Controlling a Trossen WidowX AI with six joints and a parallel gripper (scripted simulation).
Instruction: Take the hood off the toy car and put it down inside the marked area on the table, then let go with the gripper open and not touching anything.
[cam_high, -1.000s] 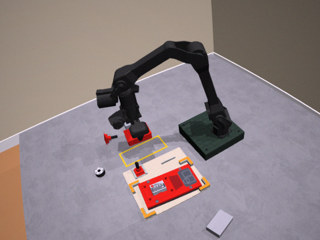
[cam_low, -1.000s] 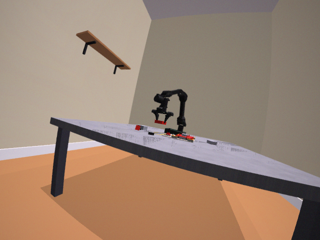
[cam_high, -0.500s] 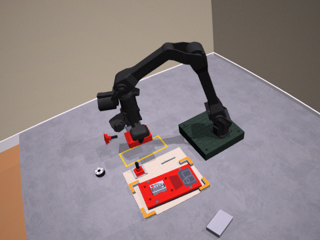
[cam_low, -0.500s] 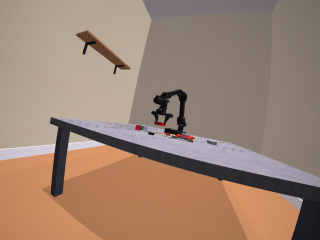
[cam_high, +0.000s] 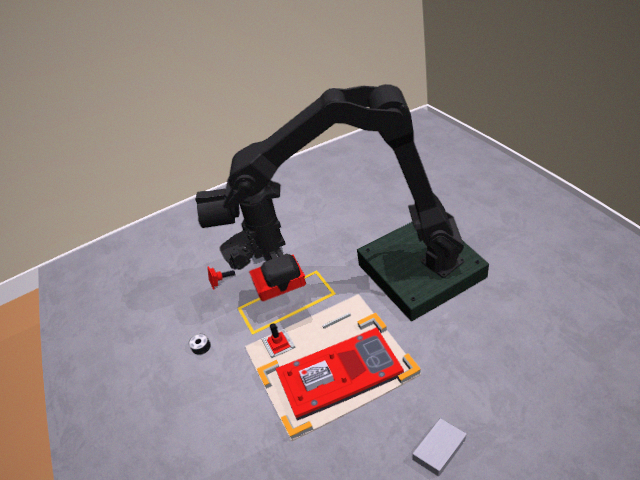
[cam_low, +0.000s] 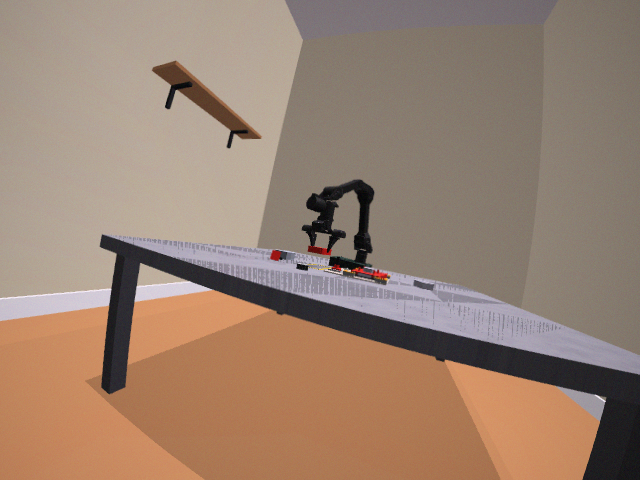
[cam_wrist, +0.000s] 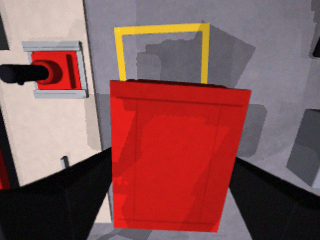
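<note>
The red hood (cam_high: 261, 289) (cam_low: 319, 251) (cam_wrist: 175, 150) is a box-like cover held level above the table. My gripper (cam_high: 277, 280) (cam_low: 321, 249) (cam_wrist: 171, 156) is shut on it, one finger on each side. The marked area is a yellow outline (cam_high: 293, 313) (cam_wrist: 162, 28) on the table. In the wrist view the hood covers its nearer part, and in the top view it hides part of the far line. The red toy car (cam_high: 330, 395) (cam_low: 369, 273) sits without its hood between orange corners, with a grey block showing on top.
The cream board (cam_high: 356, 305) (cam_wrist: 45, 120) borders the area and bears a red piece with a black handle (cam_high: 277, 343) (cam_wrist: 65, 70) and a grey rod (cam_high: 336, 320). Another red handled piece (cam_high: 214, 277), a ring (cam_high: 199, 342), a grey block (cam_high: 439, 445) and the green base (cam_high: 382, 276) stand around.
</note>
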